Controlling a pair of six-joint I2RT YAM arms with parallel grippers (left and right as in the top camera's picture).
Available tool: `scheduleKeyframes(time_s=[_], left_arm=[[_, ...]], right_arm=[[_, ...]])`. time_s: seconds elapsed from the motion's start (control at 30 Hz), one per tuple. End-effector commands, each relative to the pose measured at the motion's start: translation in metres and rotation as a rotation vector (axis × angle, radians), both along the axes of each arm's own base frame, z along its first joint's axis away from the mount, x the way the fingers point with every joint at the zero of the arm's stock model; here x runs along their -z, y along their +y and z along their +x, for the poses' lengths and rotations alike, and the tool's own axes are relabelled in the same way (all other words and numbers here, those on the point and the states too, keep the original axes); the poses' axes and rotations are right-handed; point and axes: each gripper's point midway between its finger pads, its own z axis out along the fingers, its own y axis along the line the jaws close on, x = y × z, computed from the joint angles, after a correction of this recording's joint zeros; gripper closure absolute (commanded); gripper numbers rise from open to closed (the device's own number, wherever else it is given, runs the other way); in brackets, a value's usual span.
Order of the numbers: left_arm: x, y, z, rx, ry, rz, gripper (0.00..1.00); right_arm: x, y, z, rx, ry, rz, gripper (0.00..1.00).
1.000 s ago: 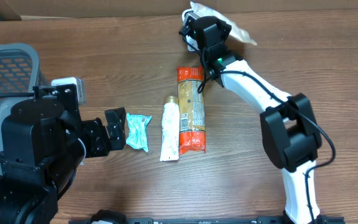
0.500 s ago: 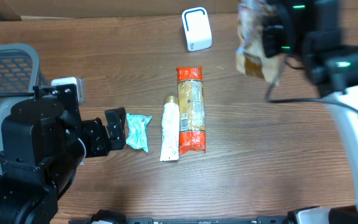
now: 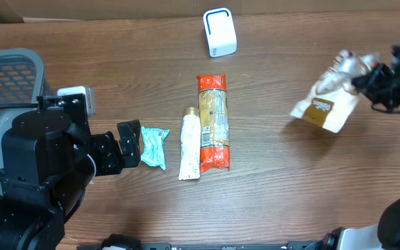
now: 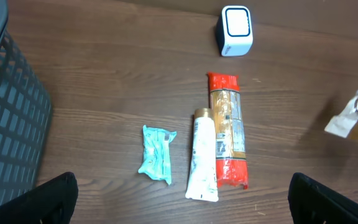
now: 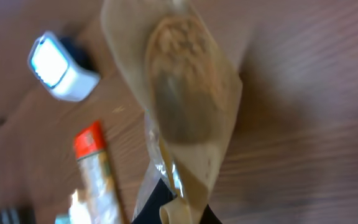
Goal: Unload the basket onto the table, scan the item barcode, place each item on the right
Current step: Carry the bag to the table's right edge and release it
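My right gripper (image 3: 368,75) is shut on the top of a tan, partly clear snack bag (image 3: 323,105), which hangs tilted above the table's right side. In the right wrist view the bag (image 5: 188,93) fills the middle, pinched at the bottom by that gripper (image 5: 176,210). A small white scanner box (image 3: 219,32) stands at the back centre, well left of the bag. My left gripper (image 3: 129,144) stays open at the left, just beside a teal packet (image 3: 154,147). Its fingers (image 4: 55,199) frame the left wrist view with nothing between them.
A white tube (image 3: 190,147) and an orange-ended clear pasta pack (image 3: 213,122) lie side by side mid-table. A grey mesh basket (image 3: 5,76) stands at the far left. A cardboard wall runs along the back edge.
My right arm lifted the snack bag from beside the scanner and swung it right and toward the front, uncovering the scanner. The left arm and the items on the table have not moved.
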Motion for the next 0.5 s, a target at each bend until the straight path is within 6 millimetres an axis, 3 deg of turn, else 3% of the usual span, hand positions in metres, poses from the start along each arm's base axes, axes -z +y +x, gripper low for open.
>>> scheduleKeyframes(time_s=[0.0,0.17,0.27,0.33,0.37,0.47], left_arm=[[-0.004,0.003,0.0,-0.023,-0.011,-0.004,0.0],[-0.004,0.003,0.0,-0.024,-0.011,-0.004,0.01],[-0.004,0.003,0.0,-0.023,-0.011,-0.004,0.01],[-0.004,0.003,0.0,-0.023,-0.011,-0.004,0.0],[-0.004,0.003,0.0,-0.023,-0.011,-0.004,0.0],[-0.004,0.003,0.0,-0.023,-0.011,-0.004,0.0]], right_arm=[[0.032,-0.016,-0.013,0.13,0.051,0.104,0.96],[0.08,-0.035,-0.028,0.229,0.048,0.117,0.96],[0.097,-0.038,-0.035,0.247,0.052,0.097,0.95],[0.111,-0.043,-0.045,0.279,0.102,0.056,0.78],[0.116,-0.046,-0.051,0.296,0.134,0.034,0.59],[0.125,-0.051,-0.066,0.329,0.216,-0.009,0.41]])
